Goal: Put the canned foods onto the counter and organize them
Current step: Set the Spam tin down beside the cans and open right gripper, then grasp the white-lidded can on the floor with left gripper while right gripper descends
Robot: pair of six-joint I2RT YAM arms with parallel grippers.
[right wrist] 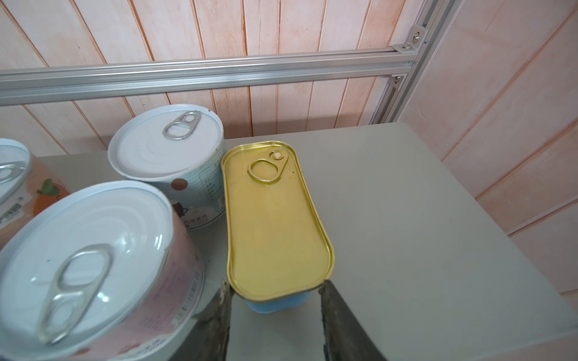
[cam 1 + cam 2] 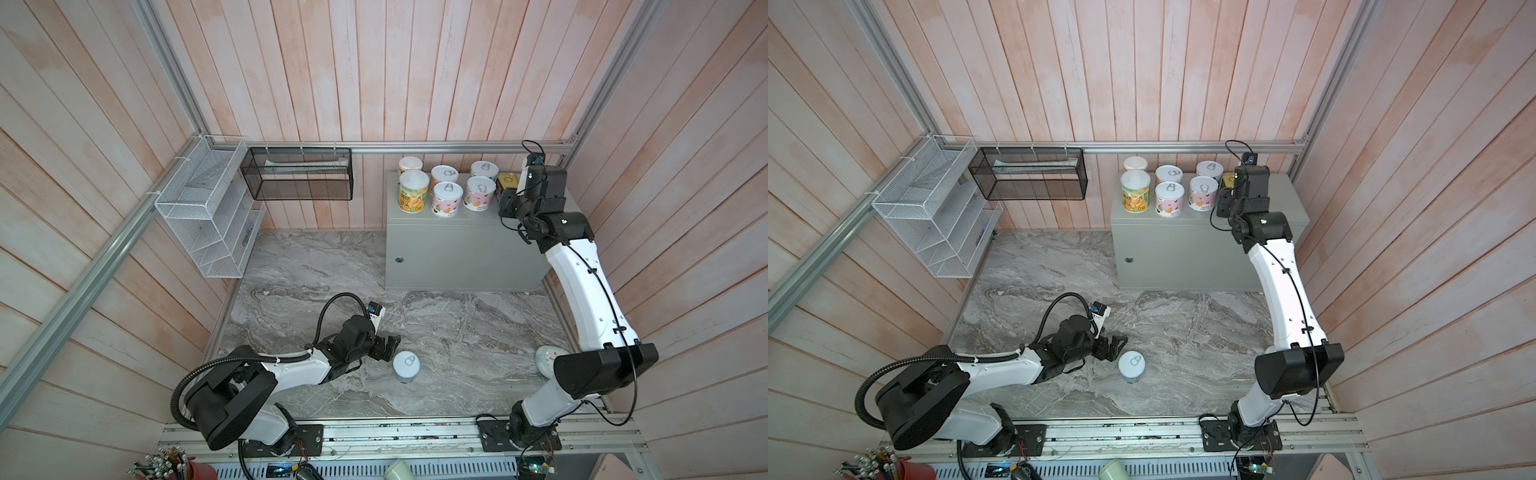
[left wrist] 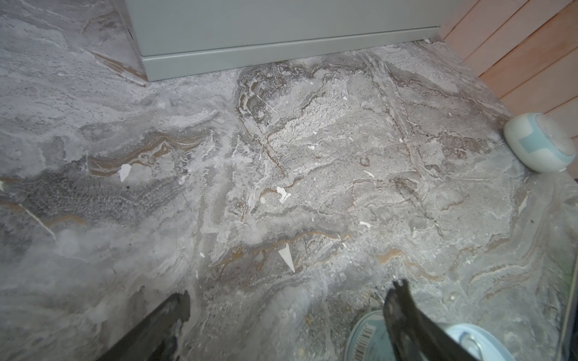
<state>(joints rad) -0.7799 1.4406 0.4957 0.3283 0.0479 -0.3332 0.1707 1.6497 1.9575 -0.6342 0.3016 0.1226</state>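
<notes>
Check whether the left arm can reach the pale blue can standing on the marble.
Probably yes: the left gripper hangs open right beside the pale blue can, with nothing standing between them.

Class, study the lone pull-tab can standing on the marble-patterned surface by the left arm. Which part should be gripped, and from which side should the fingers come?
Grip the can across its round side wall, about mid-height, probably coming in level from where the left gripper is. It stands upright, lid up, alone, and those open fingers stand beside it.
</notes>
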